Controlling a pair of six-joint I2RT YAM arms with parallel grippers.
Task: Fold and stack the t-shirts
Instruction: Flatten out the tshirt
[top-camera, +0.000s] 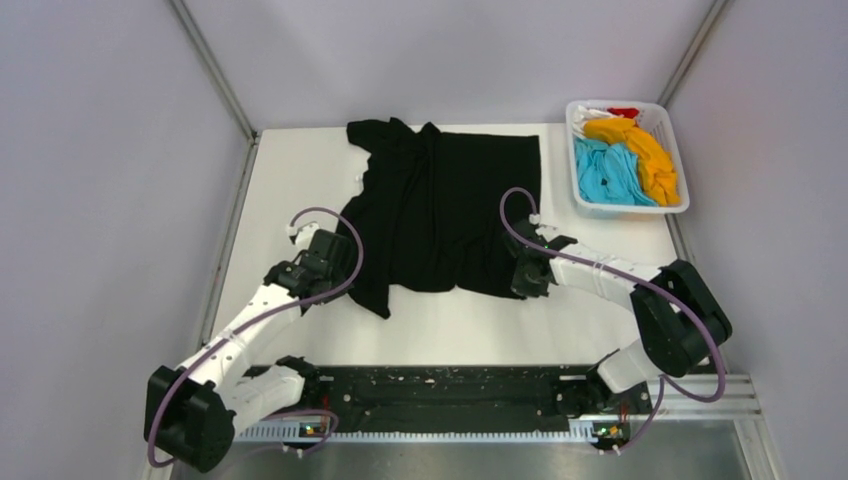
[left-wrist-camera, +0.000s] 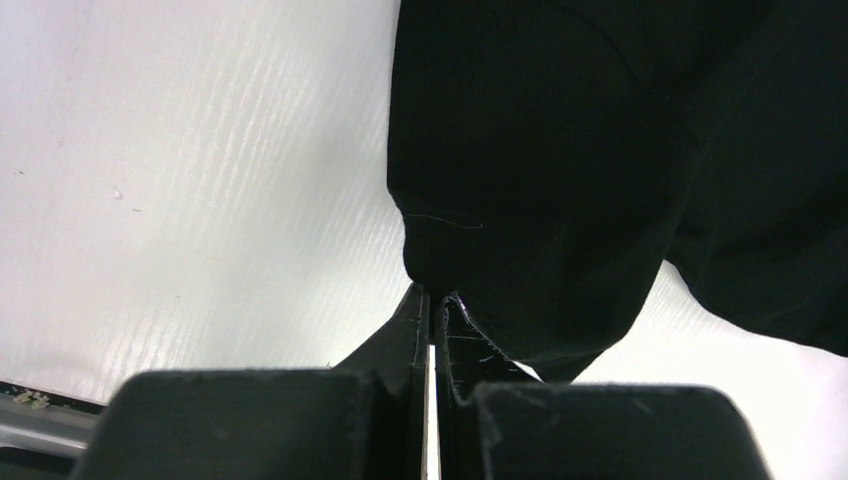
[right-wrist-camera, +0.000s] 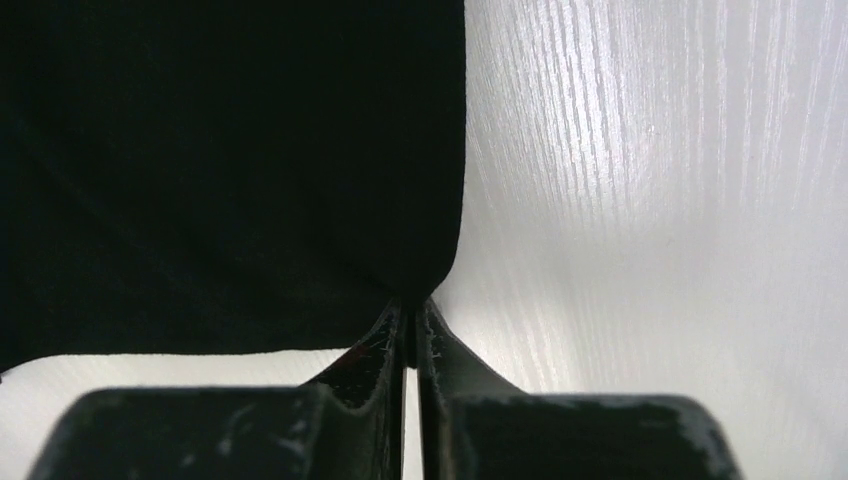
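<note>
A large black t-shirt (top-camera: 440, 200) lies spread on the white table (top-camera: 300, 170), rumpled along its left side. My left gripper (top-camera: 335, 262) is shut on the shirt's near left edge; the left wrist view shows black cloth (left-wrist-camera: 560, 170) pinched at the fingertips (left-wrist-camera: 432, 296). My right gripper (top-camera: 522, 272) is shut on the near right corner, and the right wrist view shows the black hem (right-wrist-camera: 230, 170) caught between the closed tips (right-wrist-camera: 412, 304). Orange (top-camera: 640, 150), sky-blue (top-camera: 612, 172), white and red (top-camera: 624, 112) t-shirts lie bunched in the basket.
A white plastic basket (top-camera: 680, 205) stands at the table's back right corner. Grey walls with metal posts close in the left, back and right. A black rail (top-camera: 440, 390) runs along the near edge between the arm bases.
</note>
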